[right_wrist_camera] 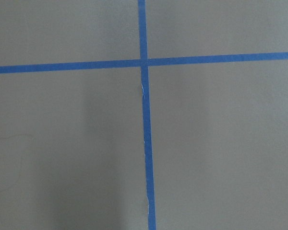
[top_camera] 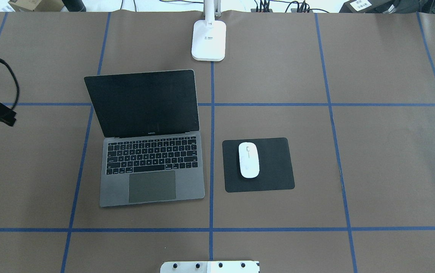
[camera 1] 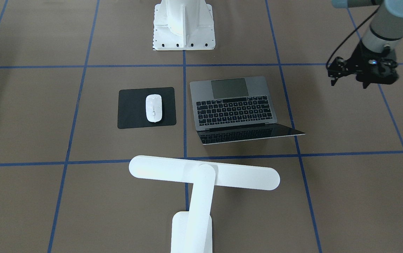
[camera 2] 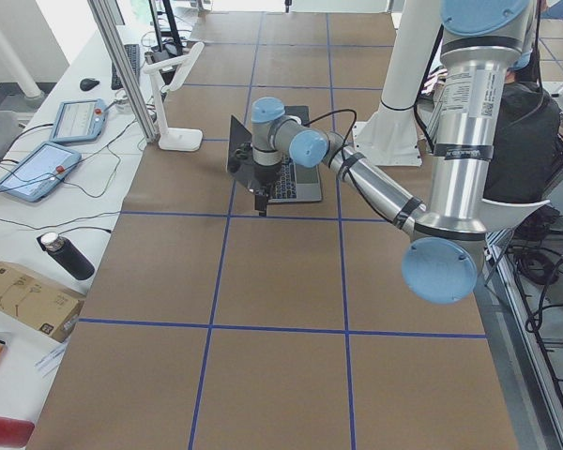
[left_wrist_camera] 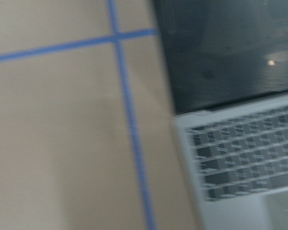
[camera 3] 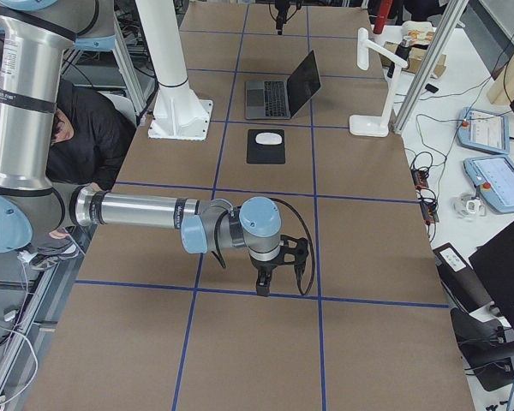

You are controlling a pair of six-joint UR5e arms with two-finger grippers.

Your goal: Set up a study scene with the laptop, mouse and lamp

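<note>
On the brown table (top_camera: 373,151): one open grey metal laptop (top_camera: 151,167); one smooth white oval mouse (top_camera: 248,160) at the laptop's 3 o'clock, resting on one flat black square mat (top_camera: 274,170); one white T-shaped lamp (top_camera: 208,40) at 1 o'clock. Left end effector (camera 1: 361,72) hangs at 9 o'clock, right end effector (camera 3: 263,278) well apart; fingers of both are wide open.

You have silver arm tubes (camera 2: 464,141) with pale-blue joint caps (camera 2: 439,270), a black cable (top_camera: 18,91) looping beside the black left gripper (camera 1: 366,82), and a white bolted pedestal (camera 1: 184,28).
</note>
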